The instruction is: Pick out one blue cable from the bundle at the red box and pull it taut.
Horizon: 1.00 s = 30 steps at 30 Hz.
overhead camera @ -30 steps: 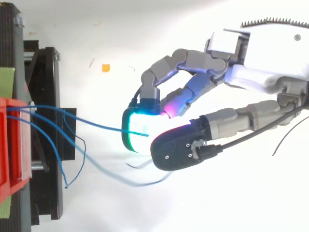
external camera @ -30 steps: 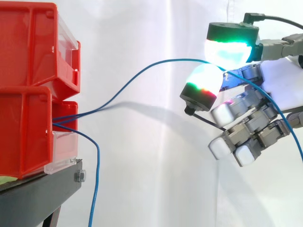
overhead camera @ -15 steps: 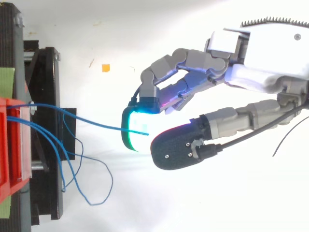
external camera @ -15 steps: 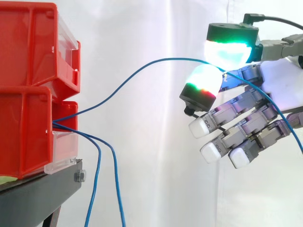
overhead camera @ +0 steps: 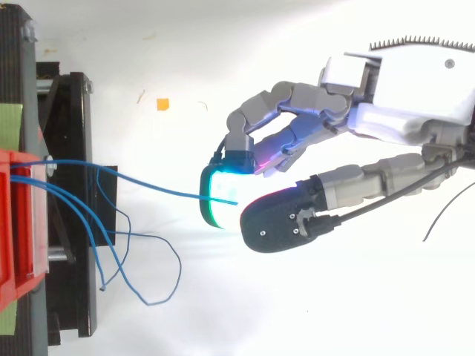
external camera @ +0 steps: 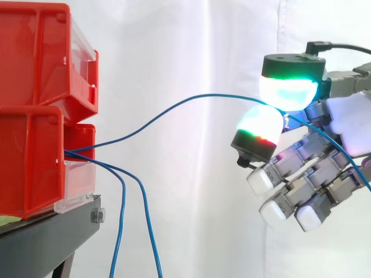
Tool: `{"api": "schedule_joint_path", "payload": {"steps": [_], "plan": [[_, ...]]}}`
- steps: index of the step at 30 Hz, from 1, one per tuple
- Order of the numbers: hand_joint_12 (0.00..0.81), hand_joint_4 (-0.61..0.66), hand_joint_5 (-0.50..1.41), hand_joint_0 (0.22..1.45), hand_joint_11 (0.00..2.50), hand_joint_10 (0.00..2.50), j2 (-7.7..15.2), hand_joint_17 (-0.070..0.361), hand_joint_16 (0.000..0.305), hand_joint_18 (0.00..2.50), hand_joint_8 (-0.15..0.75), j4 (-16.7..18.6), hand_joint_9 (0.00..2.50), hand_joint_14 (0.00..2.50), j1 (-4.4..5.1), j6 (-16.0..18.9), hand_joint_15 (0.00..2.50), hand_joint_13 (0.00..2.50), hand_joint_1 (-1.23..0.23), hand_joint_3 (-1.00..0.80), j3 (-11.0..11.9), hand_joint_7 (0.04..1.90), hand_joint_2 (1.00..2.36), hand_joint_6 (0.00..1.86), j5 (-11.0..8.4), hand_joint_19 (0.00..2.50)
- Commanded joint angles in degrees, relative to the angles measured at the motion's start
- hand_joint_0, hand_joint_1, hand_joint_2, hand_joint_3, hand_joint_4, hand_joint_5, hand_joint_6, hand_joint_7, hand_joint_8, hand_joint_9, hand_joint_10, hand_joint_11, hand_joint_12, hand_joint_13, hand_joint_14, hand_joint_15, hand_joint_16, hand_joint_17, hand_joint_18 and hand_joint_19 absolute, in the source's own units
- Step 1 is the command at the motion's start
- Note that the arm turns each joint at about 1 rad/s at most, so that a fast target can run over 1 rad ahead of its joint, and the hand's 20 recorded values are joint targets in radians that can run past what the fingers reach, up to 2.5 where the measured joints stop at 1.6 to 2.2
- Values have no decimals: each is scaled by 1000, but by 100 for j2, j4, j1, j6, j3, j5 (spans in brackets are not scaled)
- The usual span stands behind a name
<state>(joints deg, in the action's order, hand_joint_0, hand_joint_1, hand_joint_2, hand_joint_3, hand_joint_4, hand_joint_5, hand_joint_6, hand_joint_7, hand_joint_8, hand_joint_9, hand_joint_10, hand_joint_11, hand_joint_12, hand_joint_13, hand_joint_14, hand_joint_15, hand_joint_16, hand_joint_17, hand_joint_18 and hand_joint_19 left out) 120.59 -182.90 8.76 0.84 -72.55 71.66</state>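
Hand (overhead camera: 415,111): thumb and one finger pinched on a blue cable (external camera: 220,95), other fingers loosely bent. Cable: runs in a shallow arc from the pinch to the lower red box (external camera: 29,162) on a black stand (external camera: 52,237). Two loose cables (external camera: 123,220) hang down from the same box.

The hand (external camera: 346,123) comes in from the right and pinches a blue cable (overhead camera: 159,188) between two glowing pads (external camera: 288,91). Its other fingers (external camera: 277,213) hang below them, loosely bent and white-tipped.
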Motion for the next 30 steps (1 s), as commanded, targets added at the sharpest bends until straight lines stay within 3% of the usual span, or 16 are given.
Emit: {"api": "schedule_joint_path", "payload": {"steps": [1, 6, 8, 10, 12, 13, 22, 26, 30], "plan": [[406, -198, -24, 596, 237, 10, -1, 136, 60, 509, 228, -123, 778, 13, 3, -5, 323, 540, -766, -62, -13, 1066, 1015, 784, 67, 572], [407, -198, -23, 598, 228, 9, -36, 136, 60, 512, 229, -563, 783, 13, -14, 13, 333, 541, -766, -67, -22, 1067, 1015, 785, 383, 571], [409, -198, -23, 598, 238, 12, -221, 136, 60, 514, 229, -616, 783, 15, 3, 30, 328, 541, -766, -67, -321, 1068, 1015, 785, 383, 571], [409, -198, -23, 597, 233, 10, -308, 136, 60, 516, 231, -519, 789, 13, 12, 66, 326, 543, -766, -61, -505, 1069, 1015, 784, 366, 568], [408, -198, -23, 598, 232, 10, -537, 136, 61, 517, 230, -132, 795, 13, 12, 232, 326, 544, -767, -63, -804, 1070, 1015, 784, 296, 568], [409, -198, -23, 598, 240, 12, -590, 136, 61, 517, 231, -18, 794, 15, 3, 250, 329, 543, -767, -65, -839, 1070, 1015, 784, 269, 567], [411, -192, -22, 599, 243, 10, -581, 137, 61, 522, 233, 140, 821, 13, 3, 443, 326, 550, -770, -61, -866, 1075, 1015, 783, 269, 567], [410, -192, -22, 598, 248, 10, -572, 137, 61, 528, 235, 633, 827, 13, -23, 470, 331, 550, -769, -58, -892, 1074, 1016, 783, 32, 567], [411, -191, -22, 599, 247, 10, -572, 137, 61, 530, 238, 835, 827, 13, -6, 356, 324, 552, -770, -61, -892, 1075, 1015, 783, -109, 564]]}}
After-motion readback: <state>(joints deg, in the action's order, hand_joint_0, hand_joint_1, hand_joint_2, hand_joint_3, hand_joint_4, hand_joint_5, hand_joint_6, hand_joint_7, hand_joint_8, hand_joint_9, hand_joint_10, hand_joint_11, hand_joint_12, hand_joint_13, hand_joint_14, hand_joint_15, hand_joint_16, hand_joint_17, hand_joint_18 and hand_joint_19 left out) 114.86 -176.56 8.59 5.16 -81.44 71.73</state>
